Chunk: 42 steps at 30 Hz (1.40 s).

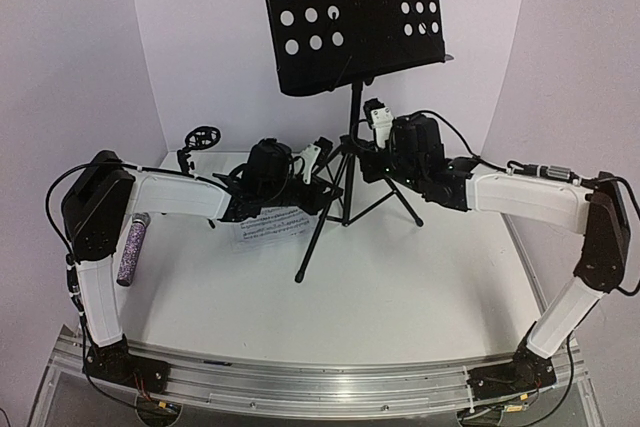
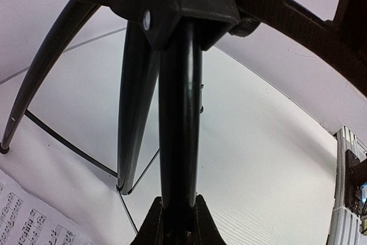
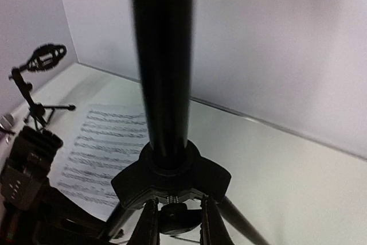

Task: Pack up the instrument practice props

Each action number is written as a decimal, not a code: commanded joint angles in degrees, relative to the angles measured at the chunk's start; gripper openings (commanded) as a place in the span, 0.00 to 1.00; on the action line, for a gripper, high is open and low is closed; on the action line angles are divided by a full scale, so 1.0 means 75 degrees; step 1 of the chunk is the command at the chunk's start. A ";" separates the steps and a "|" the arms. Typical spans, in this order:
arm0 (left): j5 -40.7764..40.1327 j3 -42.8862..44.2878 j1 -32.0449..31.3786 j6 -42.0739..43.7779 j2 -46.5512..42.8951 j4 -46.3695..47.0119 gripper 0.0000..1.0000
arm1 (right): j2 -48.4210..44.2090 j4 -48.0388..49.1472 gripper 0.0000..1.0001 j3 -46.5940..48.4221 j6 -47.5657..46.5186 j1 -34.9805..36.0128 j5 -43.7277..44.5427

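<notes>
The music stand [image 1: 350,17] is seen upright at the middle of the bench [image 1: 420,287], towards the far side, and it is gripped in one place. The left end effector [image 2: 178,219] is clenched on one black tube of the tripod. The right end effector [image 3: 175,219] is opening just under the collar where the legs are joined. The sheet music [image 1: 268,224] is lying flat left of the legs. The microphone [image 1: 133,247] and small mic stand [image 1: 200,139] are further left, not yet packed.
</notes>
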 commanded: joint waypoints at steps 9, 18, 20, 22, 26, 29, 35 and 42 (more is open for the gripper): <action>0.0439 0.0404 -0.0088 0.0266 0.0058 0.0070 0.00 | -0.1674 -0.2073 0.89 -0.0227 -0.1231 -0.0063 -0.1836; 0.0561 0.0436 -0.0052 0.0340 0.0083 -0.0012 0.00 | -0.1682 -0.3067 0.82 -0.0723 -0.2294 -0.2312 -0.5088; 0.0607 0.0470 -0.0052 0.0368 0.0102 -0.0036 0.00 | -0.1354 -0.3049 0.81 -0.0509 -0.2570 -0.2634 -0.5273; 0.0642 0.0499 -0.0053 0.0371 0.0130 -0.0045 0.00 | -0.0904 -0.3048 0.80 -0.0131 -0.2768 -0.2875 -0.5472; 0.0675 0.0533 -0.0054 0.0428 0.0179 -0.0063 0.00 | -0.0166 -0.2960 0.78 0.0489 -0.3152 -0.3001 -0.5660; 0.0705 0.0533 -0.0052 0.0504 0.0188 -0.0057 0.00 | 0.0270 -0.2712 0.74 0.0736 -0.3265 -0.3003 -0.5680; 0.0969 0.0543 -0.0040 0.0776 0.0240 0.0115 0.00 | 0.0959 -0.1819 0.65 0.0695 -0.3146 -0.2986 -0.6471; 0.1185 0.0680 -0.0034 0.1091 0.0378 0.0413 0.00 | 0.1316 -0.0339 0.31 0.0300 -0.2735 -0.2650 -0.6350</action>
